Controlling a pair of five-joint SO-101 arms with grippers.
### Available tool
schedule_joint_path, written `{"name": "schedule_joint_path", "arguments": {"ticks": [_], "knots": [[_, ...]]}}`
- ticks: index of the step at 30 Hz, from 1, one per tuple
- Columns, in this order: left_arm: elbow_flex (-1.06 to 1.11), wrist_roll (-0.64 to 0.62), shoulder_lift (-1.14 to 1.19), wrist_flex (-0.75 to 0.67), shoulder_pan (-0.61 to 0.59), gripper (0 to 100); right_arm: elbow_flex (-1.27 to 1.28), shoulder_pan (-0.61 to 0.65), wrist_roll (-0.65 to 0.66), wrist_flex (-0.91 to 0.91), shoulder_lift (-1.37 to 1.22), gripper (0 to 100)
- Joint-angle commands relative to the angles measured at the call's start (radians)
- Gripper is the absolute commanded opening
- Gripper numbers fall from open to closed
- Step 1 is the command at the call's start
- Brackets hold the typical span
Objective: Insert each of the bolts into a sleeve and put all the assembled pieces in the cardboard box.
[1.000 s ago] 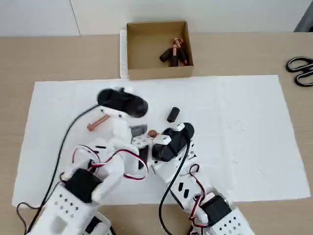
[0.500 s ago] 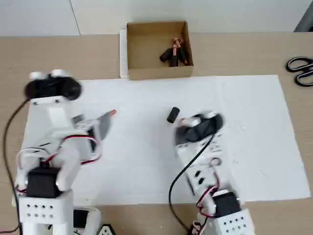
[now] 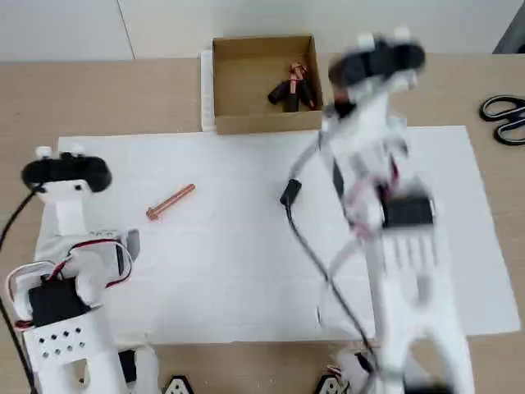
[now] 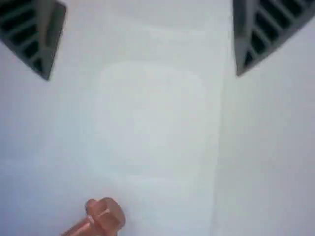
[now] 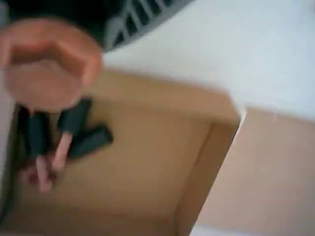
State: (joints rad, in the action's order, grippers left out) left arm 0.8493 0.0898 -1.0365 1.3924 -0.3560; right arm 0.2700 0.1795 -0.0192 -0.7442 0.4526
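Observation:
The cardboard box stands at the back with several assembled pieces inside, which also lie on the box floor as assembled pieces. My right gripper hangs at the box's right edge. This right gripper is shut on an assembled piece, a copper bolt head with a dark sleeve behind it. A loose copper bolt and a black sleeve lie on the white sheet. My left gripper is low at the left; in its wrist view the left gripper is open over the sheet, with the bolt head nearby.
A white sheet covers the middle of the wooden table. Scissors lie at the far right edge. The right arm's black cable runs across the sheet near the sleeve.
The right arm swung from the middle of the sheet up to the box with its piece. The left arm drew back to the left, uncovering the loose bolt.

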Motion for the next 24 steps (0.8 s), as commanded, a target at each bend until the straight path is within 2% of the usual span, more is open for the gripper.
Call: {"name": "schedule_joint_path", "arguments": {"ticks": [1, 6, 12, 24], "knots": [[0.01, 0.018, -0.012, 0.006, -0.005, 23, -0.362, -0.004, 0.011, 0.125, -0.335, 0.4], [0.01, 0.018, -0.012, 0.005, -0.005, 23, -0.69, 0.054, 0.014, 0.257, -0.707, 0.4], [0.01, 0.018, -0.012, 0.005, -0.005, 23, -0.954, 0.111, 0.018, 0.432, -1.073, 0.4], [0.01, 0.018, -0.012, 0.005, -0.002, 23, -1.447, 0.136, 0.02, 0.438, -1.578, 0.4]]}}
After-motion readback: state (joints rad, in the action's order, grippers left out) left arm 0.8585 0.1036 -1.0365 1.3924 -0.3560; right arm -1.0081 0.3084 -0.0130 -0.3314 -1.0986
